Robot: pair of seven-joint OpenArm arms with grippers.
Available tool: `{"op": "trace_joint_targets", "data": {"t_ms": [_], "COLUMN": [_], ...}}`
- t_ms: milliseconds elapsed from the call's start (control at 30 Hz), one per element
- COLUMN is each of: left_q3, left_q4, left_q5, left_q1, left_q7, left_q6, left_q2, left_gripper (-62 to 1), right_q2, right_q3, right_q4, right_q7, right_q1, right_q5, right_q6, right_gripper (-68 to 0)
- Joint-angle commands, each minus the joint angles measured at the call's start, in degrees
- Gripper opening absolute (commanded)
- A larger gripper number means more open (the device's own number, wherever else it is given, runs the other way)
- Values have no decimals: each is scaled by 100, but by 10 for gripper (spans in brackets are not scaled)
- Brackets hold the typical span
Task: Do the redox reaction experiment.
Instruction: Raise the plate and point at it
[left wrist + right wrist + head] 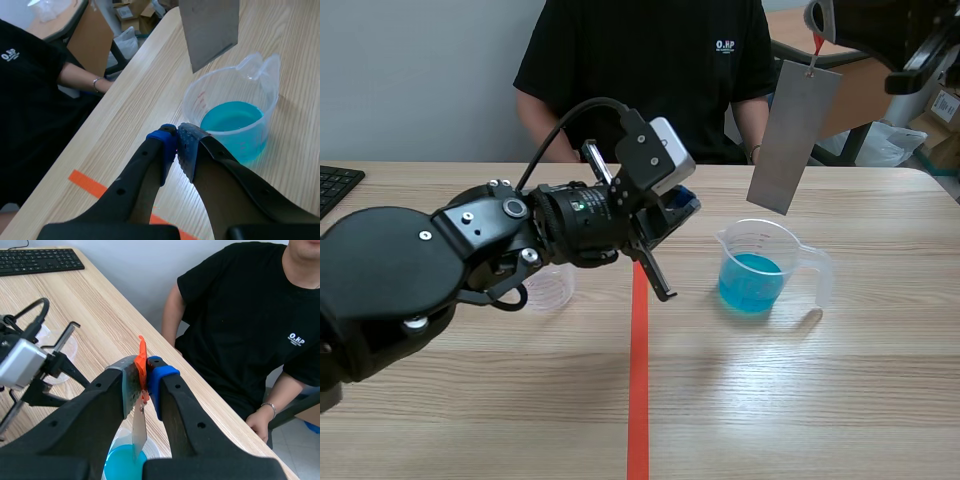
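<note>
A grey metal plate (792, 135) hangs on a red strip (142, 365) that my right gripper (817, 25) is shut on, high at the back right. The plate's lower corner hovers just above a clear beaker (760, 270) of blue liquid; in the right wrist view the plate (138, 427) shows edge-on over the liquid (122, 465). My left gripper (678, 210) is shut on nothing, its pads (170, 145) touching, a short way left of the beaker (235, 120), with the plate (210, 27) ahead of it.
A small empty clear cup (548, 285) stands partly hidden behind my left arm. A keyboard (335, 185) lies at the far left edge. A person in a black shirt (650, 70) sits across the table. Boxes and a chair stand beyond the back right corner.
</note>
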State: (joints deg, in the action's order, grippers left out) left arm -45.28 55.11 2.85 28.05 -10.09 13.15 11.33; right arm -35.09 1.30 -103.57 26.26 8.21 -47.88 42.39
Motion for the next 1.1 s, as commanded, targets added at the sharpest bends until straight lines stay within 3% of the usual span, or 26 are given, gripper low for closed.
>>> {"op": "trace_joint_targets", "data": {"t_ms": [0,400,867,1067], "left_q3": [17,-98,-111,-109], "left_q4": [-35,-907,-931,-931], "left_q5": [-9,131,83,-177], "left_q1": [146,542,546,549], "left_q7": [-96,-238,-380,-407], "left_q6": [-57,-267,-31,-37], "left_q2": [-140,-721,-892,-892], "left_gripper": [-562,-562,-562,-562], "right_q2": [-74,-74,-74,-74], "right_q3": [63,63,63,63], "right_q4": [-74,-74,-74,-74], "right_q7": [-66,-66,-63,-63], "right_q1": [98,98,98,98], "right_q5": [-59,-59,-59,-59], "right_q6": [33,33,33,33], "right_gripper": [-660,-660,-660,-660]}}
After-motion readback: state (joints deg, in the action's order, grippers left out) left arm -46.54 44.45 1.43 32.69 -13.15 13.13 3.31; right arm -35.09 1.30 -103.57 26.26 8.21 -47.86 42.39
